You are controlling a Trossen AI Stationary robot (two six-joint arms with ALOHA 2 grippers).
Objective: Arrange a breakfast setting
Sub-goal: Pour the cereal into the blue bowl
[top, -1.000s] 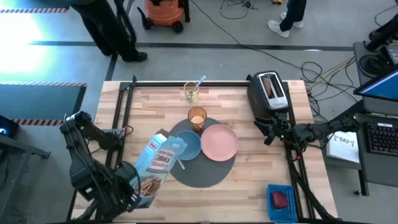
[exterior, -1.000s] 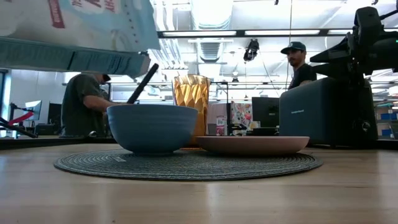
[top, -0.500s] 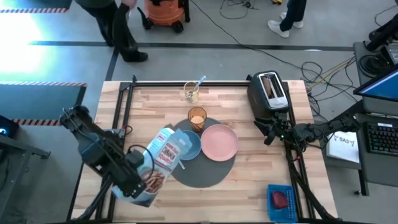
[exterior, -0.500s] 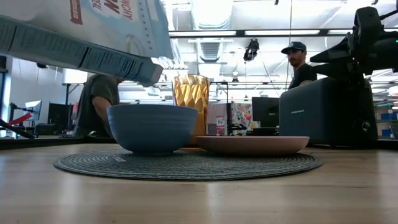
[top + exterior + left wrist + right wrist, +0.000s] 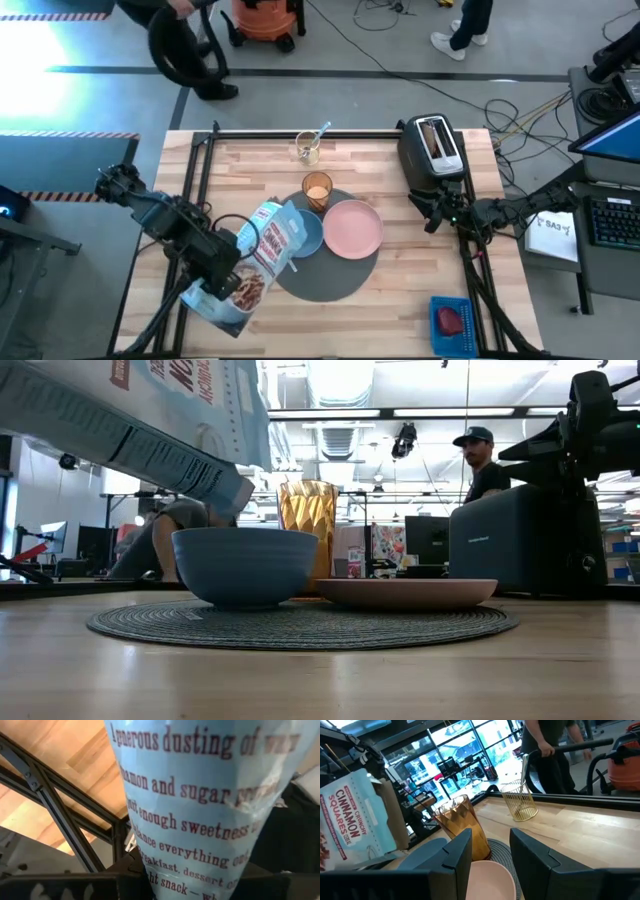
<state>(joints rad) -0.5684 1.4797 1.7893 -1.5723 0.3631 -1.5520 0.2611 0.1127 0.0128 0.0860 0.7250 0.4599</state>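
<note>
My left gripper is shut on a light-blue cereal box, which is held tilted in the air. The box's open top corner is just above the small blue bowl. The bowl and the pink plate sit on the round dark-grey mat, and the amber tumbler stands at the mat's far edge. A light-blue spoon stands in a clear glass. Brown toast sticks out of the black toaster. My right gripper is open and empty beside the toaster. My left gripper holds the cereal box by its lower half, between the two fingers, coming from the table's left side. The box itself hides the fingertips in the left wrist view. The box is lifted clear of the table and tilted, its open top toward the bowl.
The black toaster stands at the far right. The clear glass stands at the far edge's middle. A blue container with a red food piece sits at the near right corner. People move in the room beyond the table.
My left gripper has gone toward the table's far and right edges, toward the bowl, carrying the cereal box. The box has turned and tipped more steeply, and its open top corner has come down close over the bowl.
</note>
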